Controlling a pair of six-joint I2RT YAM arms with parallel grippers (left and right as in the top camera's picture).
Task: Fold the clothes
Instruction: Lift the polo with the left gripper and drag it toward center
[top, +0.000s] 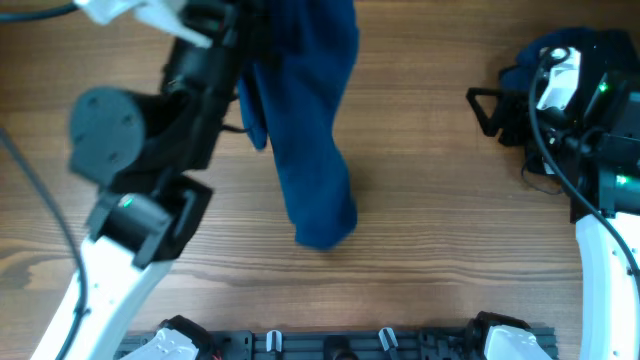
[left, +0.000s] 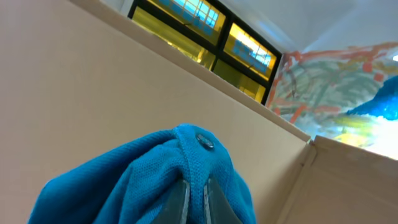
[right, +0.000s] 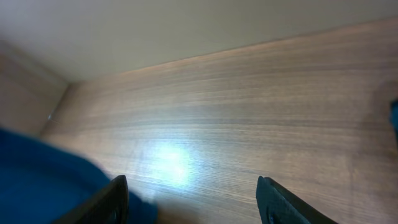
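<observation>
The left pincer (left: 196, 186) is pressed together on a fold of the blue shirt (top: 315, 150), pinching the knit fabric just below a small button (left: 204, 141). The cloth bunches over the fingertips, and a beige wall and lit windows show behind it in the left wrist view. From overhead, the left arm (top: 140, 130) is raised at the upper left of the tabletop (top: 430, 220). The shirt hangs from it as a long, narrow, gathered column running from the top edge of the view down toward the middle. Its lower end lies on the wood near the centre. The right pincer (right: 191, 183) is spread, with both dark fingers (right: 115, 199) wide apart over bare wood and nothing between them. It sits at the right side of the tabletop, well apart from the shirt. A dark navy garment (top: 610, 45) lies crumpled under the right arm at the far right edge. In the right wrist view, blurred blue fabric fills the lower left corner, and I cannot tell which garment it is.
</observation>
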